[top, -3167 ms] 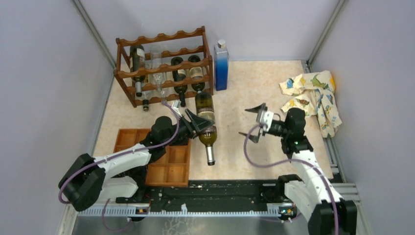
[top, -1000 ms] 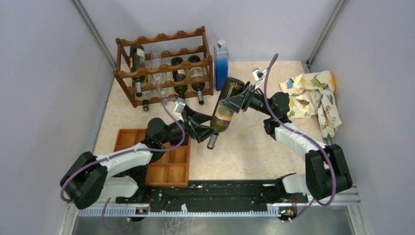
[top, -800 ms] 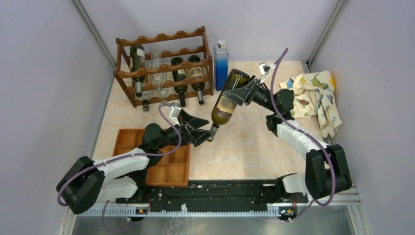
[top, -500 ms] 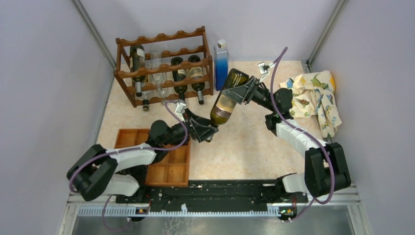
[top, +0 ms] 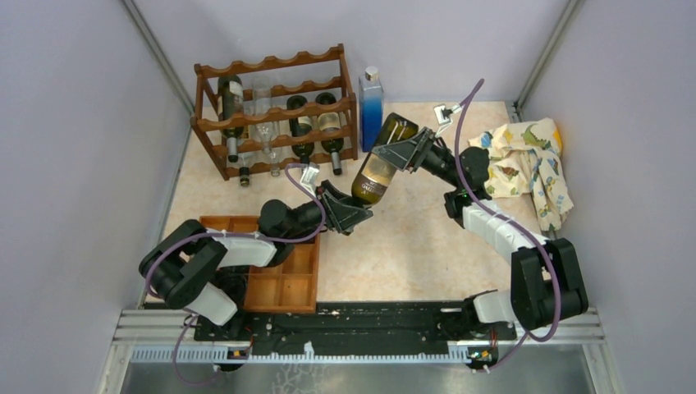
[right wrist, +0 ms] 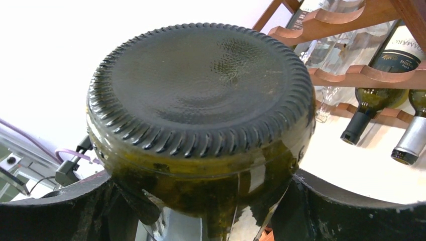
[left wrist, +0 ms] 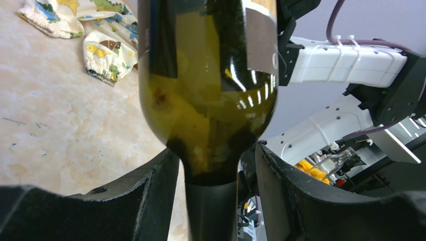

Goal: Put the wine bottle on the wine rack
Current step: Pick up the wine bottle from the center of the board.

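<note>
The wine bottle (top: 373, 176) is dark green with a pale label and hangs tilted above the table, base up toward the back right and neck down toward the left. My right gripper (top: 396, 153) is shut on its body near the base (right wrist: 201, 85). My left gripper (top: 353, 212) is open, with its fingers on either side of the neck (left wrist: 211, 201); a gap shows beside the right finger (left wrist: 281, 191). The wine rack (top: 271, 111) is dark reddish-brown and stands at the back left, left of the bottle. It also shows in the right wrist view (right wrist: 351, 30).
Several bottles (top: 316, 123) lie in the rack's lower tiers. A tall blue bottle (top: 371, 107) stands just right of the rack. A flat wooden compartment tray (top: 283, 275) lies at the front left. A patterned cloth (top: 525, 160) lies at the right, with grey walls at the back, left and right.
The bottle went from my left gripper to my right, which raised it base up. My left gripper let go, drew back, then moved forward around the neck.
</note>
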